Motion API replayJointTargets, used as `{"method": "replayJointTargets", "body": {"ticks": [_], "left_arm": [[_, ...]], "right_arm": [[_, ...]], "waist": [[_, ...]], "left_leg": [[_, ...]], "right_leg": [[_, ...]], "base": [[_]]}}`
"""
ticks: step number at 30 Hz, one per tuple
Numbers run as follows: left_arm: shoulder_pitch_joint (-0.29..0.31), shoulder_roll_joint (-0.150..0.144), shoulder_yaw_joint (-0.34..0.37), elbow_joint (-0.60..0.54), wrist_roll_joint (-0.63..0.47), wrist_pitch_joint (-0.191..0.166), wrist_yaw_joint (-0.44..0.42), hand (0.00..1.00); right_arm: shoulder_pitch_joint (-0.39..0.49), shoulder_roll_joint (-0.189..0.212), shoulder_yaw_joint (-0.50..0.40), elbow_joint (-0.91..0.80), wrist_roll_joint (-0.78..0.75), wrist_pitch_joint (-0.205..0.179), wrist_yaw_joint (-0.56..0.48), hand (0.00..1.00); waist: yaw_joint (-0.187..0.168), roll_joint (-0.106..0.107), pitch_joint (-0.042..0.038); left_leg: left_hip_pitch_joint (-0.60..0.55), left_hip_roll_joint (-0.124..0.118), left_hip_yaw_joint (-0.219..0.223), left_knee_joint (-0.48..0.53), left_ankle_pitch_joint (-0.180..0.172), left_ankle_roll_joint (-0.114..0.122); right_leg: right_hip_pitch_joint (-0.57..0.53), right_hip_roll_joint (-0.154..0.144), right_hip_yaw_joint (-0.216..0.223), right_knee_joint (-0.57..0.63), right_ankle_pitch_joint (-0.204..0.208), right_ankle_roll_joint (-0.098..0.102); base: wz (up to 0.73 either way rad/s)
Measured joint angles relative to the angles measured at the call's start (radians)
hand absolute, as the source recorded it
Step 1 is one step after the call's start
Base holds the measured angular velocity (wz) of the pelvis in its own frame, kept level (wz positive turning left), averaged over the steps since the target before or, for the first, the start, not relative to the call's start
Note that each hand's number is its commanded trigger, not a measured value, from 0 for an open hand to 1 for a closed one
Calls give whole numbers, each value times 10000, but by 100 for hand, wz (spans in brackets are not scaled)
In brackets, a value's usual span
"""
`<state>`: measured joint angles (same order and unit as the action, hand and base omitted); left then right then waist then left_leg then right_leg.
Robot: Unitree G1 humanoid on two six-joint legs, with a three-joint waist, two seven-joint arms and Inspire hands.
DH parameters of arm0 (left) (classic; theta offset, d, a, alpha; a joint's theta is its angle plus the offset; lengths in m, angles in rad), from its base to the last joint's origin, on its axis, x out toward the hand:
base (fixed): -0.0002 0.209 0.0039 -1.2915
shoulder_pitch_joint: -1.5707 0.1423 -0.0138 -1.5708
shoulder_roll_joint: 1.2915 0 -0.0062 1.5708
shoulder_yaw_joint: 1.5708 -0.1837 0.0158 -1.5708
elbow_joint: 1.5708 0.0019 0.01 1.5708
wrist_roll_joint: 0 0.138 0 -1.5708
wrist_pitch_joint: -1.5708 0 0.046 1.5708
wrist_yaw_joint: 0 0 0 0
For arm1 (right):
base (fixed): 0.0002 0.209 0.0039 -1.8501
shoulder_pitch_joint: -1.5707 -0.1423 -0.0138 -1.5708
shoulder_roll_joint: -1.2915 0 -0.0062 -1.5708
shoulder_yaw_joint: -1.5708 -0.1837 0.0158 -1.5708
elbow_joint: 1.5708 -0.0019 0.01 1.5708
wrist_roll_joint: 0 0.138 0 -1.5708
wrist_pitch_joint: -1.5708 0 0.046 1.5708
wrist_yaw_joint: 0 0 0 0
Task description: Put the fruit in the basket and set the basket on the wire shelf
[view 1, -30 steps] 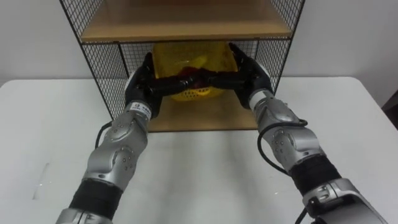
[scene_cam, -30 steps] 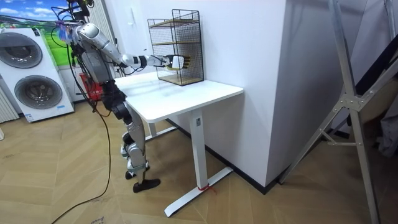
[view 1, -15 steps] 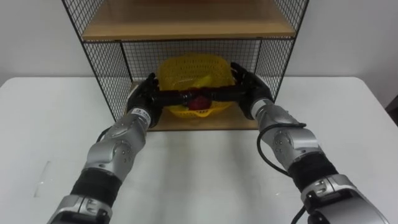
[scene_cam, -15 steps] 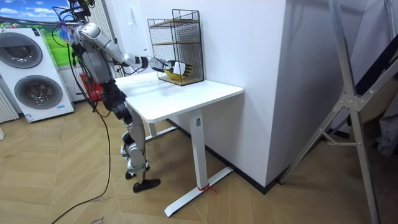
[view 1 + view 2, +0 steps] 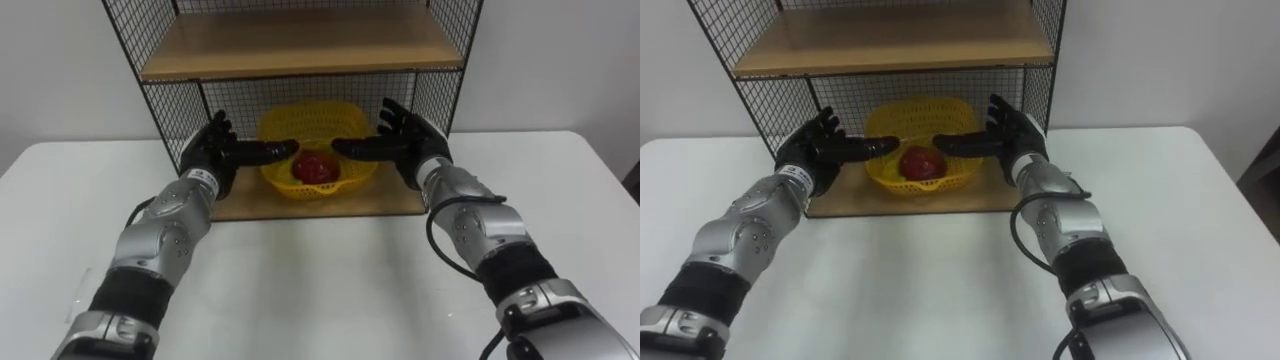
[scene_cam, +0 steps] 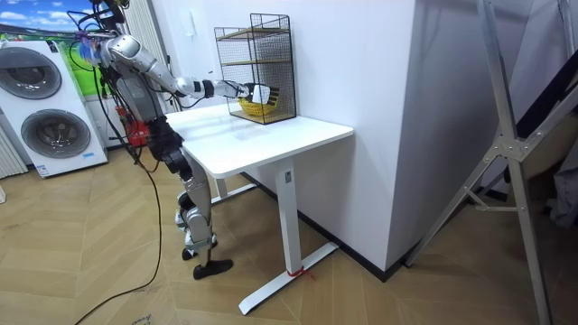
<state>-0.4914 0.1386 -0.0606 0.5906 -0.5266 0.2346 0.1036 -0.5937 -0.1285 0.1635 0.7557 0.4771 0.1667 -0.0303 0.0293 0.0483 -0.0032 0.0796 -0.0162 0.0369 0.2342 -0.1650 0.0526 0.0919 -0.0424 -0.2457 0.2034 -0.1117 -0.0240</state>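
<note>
On the low board of the wire shelf point(image 5: 330, 203) sits the basket point(image 5: 305, 115) with the red fruit point(image 5: 315, 167) inside. My left hand point(image 5: 208, 152) and right hand point(image 5: 408, 140) are open beside it, fingers straight. If I pull back, a finger might hook its rim and drag it off.

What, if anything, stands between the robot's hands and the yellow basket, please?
Nothing visible: the open left hand and right hand flank the yellow basket, which holds the red fruit on the wire shelf.
</note>
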Motion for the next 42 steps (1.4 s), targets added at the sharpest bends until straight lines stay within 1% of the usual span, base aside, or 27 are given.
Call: {"method": "replayJointTargets", "body": {"ticks": [2,5,6,8,11,13,17,19,23,24,26,28,32,33,34,35,37,38,40,41,42], "left_arm": [[4,-5,158,-75,22,0,3,0],[37,1,552,-301,37,-18,14,0],[40,61,639,-317,58,-30,1,0],[83,60,628,-467,67,-31,-20,0],[148,80,665,-716,81,-69,-27,0],[588,106,691,-1341,88,-166,-25,0],[1128,108,656,-2020,113,-176,21,0],[1457,107,651,-2406,139,-220,36,0],[1811,96,602,-2942,193,-230,193,0],[1870,87,584,-3154,224,-232,227,0],[2065,80,475,-3664,647,-251,227,0],[2378,81,214,-4280,1063,-280,222,0],[2620,40,-55,-4671,1042,-374,223,0],[2780,-23,-59,-4861,1016,-407,239,0],[3038,-94,-57,-5169,999,-467,237,0],[3156,-128,-57,-5320,975,-483,232,0],[3539,-181,-220,-5702,973,-682,198,0],[3605,-209,-228,-5747,977,-749,158,0],[3783,-377,-251,-5787,1029,-1014,122,0],[3834,-385,-312,-5801,1067,-1107,122,0],[4006,-389,-450,-5961,1068,-1234,105,0]], "right_arm": [[6,-1,-35,-103,5,0,1,0],[393,-1,-313,-865,-14,-33,39,0],[594,-3,-346,-1169,-87,-48,50,0],[848,-3,-357,-1495,-151,-49,113,0],[1108,-7,-385,-1654,-136,-50,203,0],[1320,-7,-392,-2000,-81,-50,280,0],[1717,-10,-449,-2556,-100,-50,382,0],[2050,-10,-444,-2960,-107,-50,411,0],[2318,-10,-435,-3420,-68,-49,443,0],[2348,-9,-435,-3592,-84,-48,436,0],[2522,-8,-419,-4064,-115,-48,419,0],[2866,-37,-394,-4732,-102,-50,387,0],[3424,-36,-368,-5398,-55,-52,384,0],[3703,-31,-360,-5777,-118,-54,336,0],[4061,-21,-361,-6200,-167,-153,315,0],[4210,-13,-361,-6339,-168,-233,316,0],[4679,-27,-370,-6631,-198,-422,313,0],[4750,-24,-369,-6642,-219,-462,314,0],[4898,-24,-369,-6647,-322,-484,309,0],[4913,-18,-369,-6648,-401,-510,309,0],[4979,11,-360,-6737,-509,-622,290,0]], "waist": [[-5,-12,-4],[33,-27,-12],[18,-32,-15],[3,-42,-19],[13,-87,-46],[-30,-113,-62],[-109,-128,-71],[-147,-126,-70],[-201,-133,-68],[-201,-136,-66],[-213,-155,-53],[-231,-206,-35],[-238,-319,-34],[-241,-341,-28],[-233,-366,-10],[-233,-381,1],[-251,-418,13],[-251,-421,15],[-253,-421,15],[-254,-421,15],[-238,-417,16]], "left_leg": [[-20,0,-5,-3,5,-5],[-59,-1,-40,9,6,-4],[-50,-5,-61,13,6,-4],[-20,-7,-67,15,6,-4],[13,-7,-68,8,6,-5],[23,-7,-72,-3,6,-5],[68,-7,-69,-1,7,-7],[80,-7,-61,-6,7,-7],[14,-15,-49,-16,5,-8],[7,-19,-13,-66,8,-11],[6,-23,43,-150,65,-14],[33,-24,69,-192,96,-11],[101,-16,131,-217,92,-13],[125,-9,177,-253,92,-13],[151,-9,174,-313,92,-13],[150,-8,174,-316,92,-13],[160,-8,175,-313,91,-13],[164,-7,175,-313,91,-13],[172,-3,183,-313,90,-14],[172,0,192,-314,90,-14],[166,5,200,-316,90,-15]], "right_leg": [[-15,1,-12,-1,2,-2],[-44,-2,-18,-2,3,-4],[-19,-3,-19,-4,2,-3],[17,-5,-20,-4,1,-2],[77,-5,-12,4,-18,5],[105,-8,-28,-1,-49,19],[115,-7,-24,-12,-49,19],[104,-7,-14,-7,-50,19],[-15,-19,23,16,-115,37],[-56,-8,94,18,-116,33],[-91,3,150,18,-95,26],[-86,10,189,9,-66,13],[-30,13,241,-14,-96,56],[-23,7,233,-16,-97,57],[-39,1,234,-20,-95,59],[-47,1,236,-21,-94,59],[-40,1,244,-19,-98,65],[-40,2,249,-17,-100,69],[-49,3,264,-5,-105,72],[-49,6,270,-5,-105,71],[-62,7,265,-9,-105,69]], "base": [[0],[2],[4],[0],[0],[0],[0],[0],[0],[-3],[-2],[-4],[-6],[-9],[-8],[-5],[0],[0],[0],[0],[0]]}}
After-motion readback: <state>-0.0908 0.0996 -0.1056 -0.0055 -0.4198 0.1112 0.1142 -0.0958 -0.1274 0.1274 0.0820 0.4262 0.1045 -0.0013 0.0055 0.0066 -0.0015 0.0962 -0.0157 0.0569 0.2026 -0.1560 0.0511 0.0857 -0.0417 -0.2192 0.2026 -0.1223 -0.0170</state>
